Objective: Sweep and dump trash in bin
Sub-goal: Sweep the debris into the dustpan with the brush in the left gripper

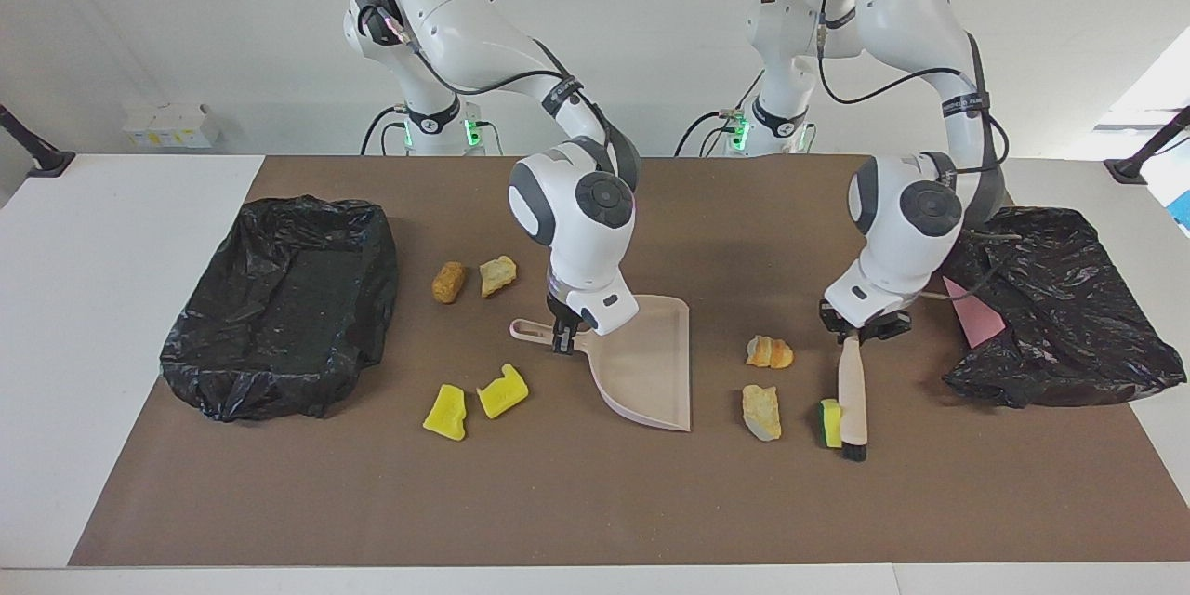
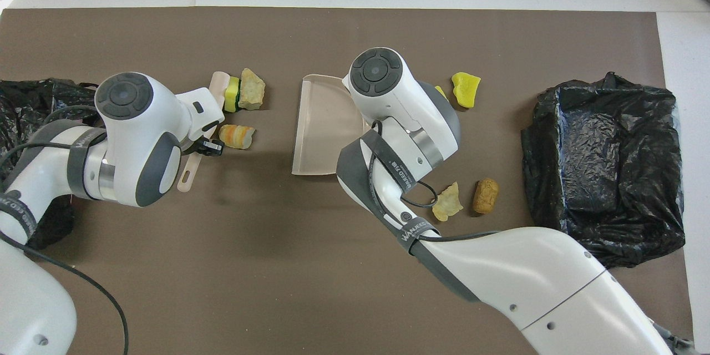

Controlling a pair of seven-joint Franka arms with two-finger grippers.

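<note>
Overhead: right wrist is hiding its fingers, dustpan handle [image 1: 530, 328] and most of one yellow scrap [image 2: 441, 91] beside them.

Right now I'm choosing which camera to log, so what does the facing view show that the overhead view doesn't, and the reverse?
Only the facing view shows both yellow chunks whole; overhead, the right arm hides most of one.

Only the overhead view shows the sponge pressed against the pale lump.

Both show the left gripper holding the brush against the sponge, and the black-lined bin; only the facing view shows the right gripper holding the dustpan.
</note>
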